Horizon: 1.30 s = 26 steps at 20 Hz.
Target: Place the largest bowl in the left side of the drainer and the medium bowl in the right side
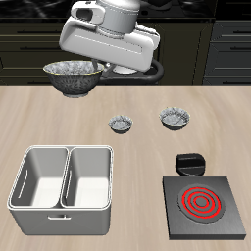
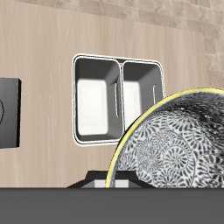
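My gripper [image 1: 105, 70] is shut on the rim of the largest bowl [image 1: 74, 77] and holds it in the air above the back of the table, upright. The wrist view shows the bowl's speckled inside [image 2: 175, 149] close up, with the drainer [image 2: 120, 59] below and beyond it, both compartments empty. In the exterior view the drainer [image 1: 65, 219] stands near the table's front edge. The medium bowl [image 1: 175, 119] sits on the table at mid-depth. The smallest bowl [image 1: 121, 124] sits beside it.
A black square hotplate [image 1: 201, 204] with red rings stands near the front edge, beside the drainer; it also shows in the wrist view [image 2: 7, 114]. A dark knob [image 1: 189, 163] sits just behind it. Dark cabinets run along the back.
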### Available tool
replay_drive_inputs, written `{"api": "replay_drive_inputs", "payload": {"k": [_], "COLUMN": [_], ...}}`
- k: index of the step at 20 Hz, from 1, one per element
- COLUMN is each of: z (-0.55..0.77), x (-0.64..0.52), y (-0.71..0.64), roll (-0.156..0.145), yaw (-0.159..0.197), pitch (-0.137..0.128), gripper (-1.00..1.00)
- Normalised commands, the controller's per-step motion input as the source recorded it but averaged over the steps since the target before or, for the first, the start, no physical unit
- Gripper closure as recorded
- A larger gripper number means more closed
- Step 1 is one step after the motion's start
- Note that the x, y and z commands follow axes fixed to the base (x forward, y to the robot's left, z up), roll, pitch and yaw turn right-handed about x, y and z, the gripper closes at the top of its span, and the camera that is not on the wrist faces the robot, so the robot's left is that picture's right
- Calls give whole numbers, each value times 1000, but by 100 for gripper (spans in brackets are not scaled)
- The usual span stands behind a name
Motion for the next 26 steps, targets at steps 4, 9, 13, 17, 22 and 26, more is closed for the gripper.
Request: {"api": "replay_drive_inputs", "payload": {"k": [4,9,13,17,22,26], "z": [-110,-175,-254,-164,-336,-320], "x": [287,150,196,146,193,109], "y": [31,12,-29,-40,-17,144], "roll": [3,-8,-9,-10,-1,19], "yaw": [-5,3,1,-8,-2,1], "pitch": [15,10,34,21,44,40], "gripper": [100,100,100,100,100,100]}}
